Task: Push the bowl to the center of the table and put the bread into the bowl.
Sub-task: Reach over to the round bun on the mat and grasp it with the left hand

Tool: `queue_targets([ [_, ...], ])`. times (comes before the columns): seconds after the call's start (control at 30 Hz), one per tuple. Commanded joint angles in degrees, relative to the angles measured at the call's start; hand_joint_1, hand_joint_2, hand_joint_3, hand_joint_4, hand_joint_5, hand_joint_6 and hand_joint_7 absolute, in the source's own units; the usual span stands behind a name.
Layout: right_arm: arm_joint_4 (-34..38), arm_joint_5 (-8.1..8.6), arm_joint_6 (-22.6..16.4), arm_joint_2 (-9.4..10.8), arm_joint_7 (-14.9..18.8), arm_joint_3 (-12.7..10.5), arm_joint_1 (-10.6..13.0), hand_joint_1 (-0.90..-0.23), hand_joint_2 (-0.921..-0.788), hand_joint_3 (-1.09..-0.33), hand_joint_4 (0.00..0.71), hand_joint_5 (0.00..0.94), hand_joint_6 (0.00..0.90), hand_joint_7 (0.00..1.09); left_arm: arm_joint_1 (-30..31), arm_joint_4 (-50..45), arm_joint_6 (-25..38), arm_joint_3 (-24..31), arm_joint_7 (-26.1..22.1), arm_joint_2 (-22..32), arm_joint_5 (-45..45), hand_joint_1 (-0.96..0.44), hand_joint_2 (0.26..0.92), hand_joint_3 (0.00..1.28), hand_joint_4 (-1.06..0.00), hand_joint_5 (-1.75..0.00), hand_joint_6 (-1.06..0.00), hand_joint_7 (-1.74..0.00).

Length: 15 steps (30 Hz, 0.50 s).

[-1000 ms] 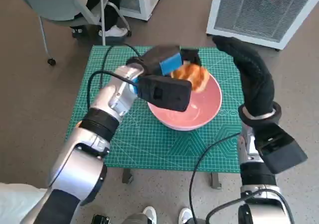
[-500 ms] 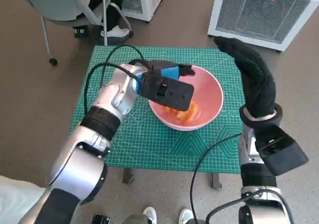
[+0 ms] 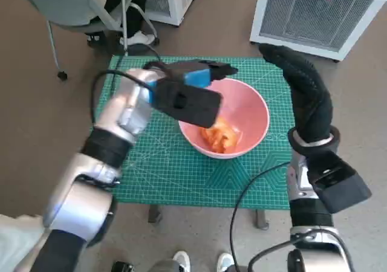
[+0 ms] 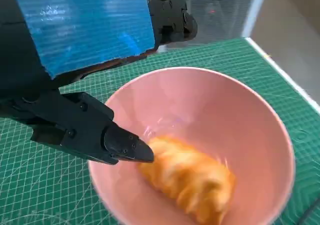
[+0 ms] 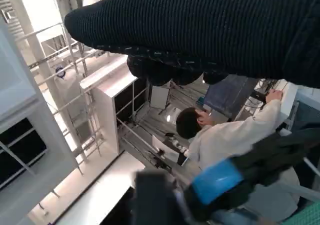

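The pink bowl stands right of the middle of the green mat. Golden bread lies in the bottom of the bowl, also plain as the bread in the left wrist view. My left hand hovers over the bowl's far left rim, fingers spread, holding nothing; its fingers reach above the bread without touching it. My gloved right hand is raised beside the bowl's right side, holding nothing; the right wrist view shows the glove across its top, so how its fingers lie is unclear.
A white grated appliance stands beyond the table at the far right. A chair and a person's feet are at the far left. Black cables run over the front edge. A person shows in the right wrist view.
One second ago the left hand held the bread over the bowl. It let go, the bread dropped into the bowl, and the hand has drawn back to the left.
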Motion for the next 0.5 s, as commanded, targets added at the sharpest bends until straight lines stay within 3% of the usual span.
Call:
queue_targets([
  [0.03, -0.4, 0.18, 0.5, 0.3, 0.0, 0.3, 1.9, -0.66, -0.921, -0.775, 0.327, 0.018, -0.001, 0.72, 6.6, -13.8, 3.1, 4.9, -5.9, 8.4, -4.2, -0.18, 0.82, 0.01, 0.0, 0.0, -0.13, -0.13],
  [0.23, -1.1, 0.61, 0.9, 0.6, 0.2, 0.5, 2.2, -0.657, -0.921, -0.776, 0.325, 0.017, -0.001, 0.71, 14.4, -23.9, 3.9, 10.7, -9.6, 16.9, -8.0, -0.13, 0.823, 0.0, -0.02, -0.01, -0.19, -0.09],
  [0.5, -1.3, 1.25, 1.3, 0.9, 0.6, 0.9, 2.2, -0.654, -0.921, -0.776, 0.324, 0.016, -0.001, 0.71, 25.2, -28.9, 1.2, 17.5, -9.6, 26.9, -11.0, -0.15, 0.821, 0.0, -0.03, 0.0, -0.21, -0.06],
])
